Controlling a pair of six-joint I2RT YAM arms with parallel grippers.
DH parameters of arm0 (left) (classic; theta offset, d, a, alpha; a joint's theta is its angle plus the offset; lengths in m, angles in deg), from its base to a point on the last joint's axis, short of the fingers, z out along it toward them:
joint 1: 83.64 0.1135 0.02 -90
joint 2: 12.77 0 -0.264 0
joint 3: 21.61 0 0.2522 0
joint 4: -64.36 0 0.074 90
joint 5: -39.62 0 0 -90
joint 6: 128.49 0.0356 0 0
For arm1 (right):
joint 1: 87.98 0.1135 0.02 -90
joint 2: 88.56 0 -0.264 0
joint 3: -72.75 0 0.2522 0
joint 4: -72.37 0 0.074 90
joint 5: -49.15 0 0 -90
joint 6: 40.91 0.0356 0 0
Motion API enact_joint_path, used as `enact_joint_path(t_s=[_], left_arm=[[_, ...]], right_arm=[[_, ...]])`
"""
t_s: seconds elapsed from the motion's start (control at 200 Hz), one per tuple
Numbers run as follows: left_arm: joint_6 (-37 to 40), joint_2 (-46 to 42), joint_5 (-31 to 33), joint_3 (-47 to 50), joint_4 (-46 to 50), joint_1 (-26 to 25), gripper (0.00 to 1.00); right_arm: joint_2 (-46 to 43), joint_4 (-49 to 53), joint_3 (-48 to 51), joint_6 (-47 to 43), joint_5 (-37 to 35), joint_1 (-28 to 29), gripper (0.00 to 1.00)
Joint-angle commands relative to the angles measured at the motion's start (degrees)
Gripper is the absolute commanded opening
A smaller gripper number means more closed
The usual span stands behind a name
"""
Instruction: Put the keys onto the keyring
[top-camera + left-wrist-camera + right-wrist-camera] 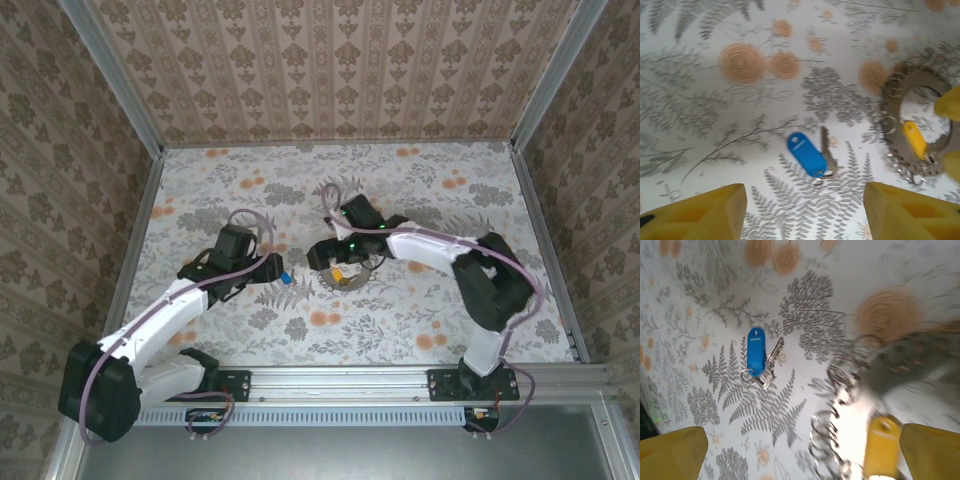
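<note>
On the surface [700,115] between the arms, the blue-tagged key [812,155] lies loose near the keyring [891,107]. The left gripper [805,215] hangs over the key with its jaws released. The right gripper [802,455] has its jaws spread wide above the keyring. The key probably needs gripping next, then fine threading onto a loop.

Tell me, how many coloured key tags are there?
2: a blue tag loose on the table, a yellow tag at the grey ring. Others may be hidden.

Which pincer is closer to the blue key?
Left. The left pincer is open with the blue key lying just ahead, between its fingers. The right pincer is farther off, over the keyring.
</note>
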Motion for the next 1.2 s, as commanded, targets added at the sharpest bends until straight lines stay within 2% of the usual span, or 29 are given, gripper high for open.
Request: enact_joint_path(t_s=[0.0, 0.125, 0.265, 0.395, 0.52, 0.67, 0.745, 0.925, 1.195], left_arm=[[3.5, 4.5, 1.8, -4.4, 0.1, -3.3, 0.66], [5.9, 13.1, 2.0, -11.0, -0.7, -8.6, 0.65], [11.3, 23.1, 4.1, -20.0, 2.0, -14.7, 0.62], [13.3, 29.5, 5.5, -24.6, 4.0, -17.4, 0.53], [15.8, 33.3, 5.3, -28.0, 3.8, -21.3, 0.46], [23.5, 38.2, 3.8, -29.9, -0.1, -26.4, 0.45], [27.9, 40.7, 4.0, -30.5, -1.8, -28.8, 0.42], [33.1, 47.6, 5.3, -35.2, -2.4, -31.9, 0.27], [36.0, 52.5, 6.4, -39.1, -2.6, -32.3, 0.24]], right_arm=[[-10.0, 4.8, 6.1, -2.8, -5.7, -5.0, 1.0], [-17.6, 3.6, 16.5, -3.1, -7.2, -12.2, 1.0], [-22.7, -0.8, 23.2, -2.0, -9.7, -14.8, 1.0], [-22.0, -7.5, 26.8, -0.1, -5.4, -18.2, 1.0], [-22.6, -8.3, 29.1, -0.3, -4.6, -20.2, 1.0], [-25.1, -12.1, 33.5, 2.8, 1.9, -28.2, 1.0], [-25.9, -13.1, 34.2, 3.3, 2.6, -31.3, 1.0], [-26.8, -14.3, 34.3, 4.5, 2.8, -32.5, 1.0], [-27.9, -13.7, 34.4, 3.7, 2.2, -33.1, 1.0]])
